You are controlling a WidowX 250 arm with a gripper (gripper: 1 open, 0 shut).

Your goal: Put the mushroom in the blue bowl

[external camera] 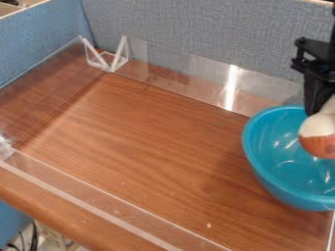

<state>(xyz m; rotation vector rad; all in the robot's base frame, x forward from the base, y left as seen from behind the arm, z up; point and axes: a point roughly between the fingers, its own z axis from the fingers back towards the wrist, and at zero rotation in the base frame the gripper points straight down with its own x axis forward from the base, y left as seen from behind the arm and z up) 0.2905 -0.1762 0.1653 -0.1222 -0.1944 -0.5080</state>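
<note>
Though the near edge of the wooden table (124,147) carries nothing but a low clear acrylic rim (78,191), the right side holds the work. The blue bowl (268,147) sits at the near right, glossy turquoise, partly cut off by the frame edge.

Above its far-right inner wall hangs the mushroom (320,134): cream stem upward, reddish-brown cap downward, clear of the bowl's floor. The gripper (318,106) comes down almost vertically from above, jaws closed on the mushroom's upper part.

Handling, as a judgement: the toy looks light and rigid, smooth plastic, so probably a bit slippery; not fragile, and a short drop into the bowl should do no harm. The thick stem seems the sensible place to pinch.

Farther back: more clear acrylic wall, a small clear triangular stand (108,54) at the far left corner, then blue fabric panels (183,29).
</note>
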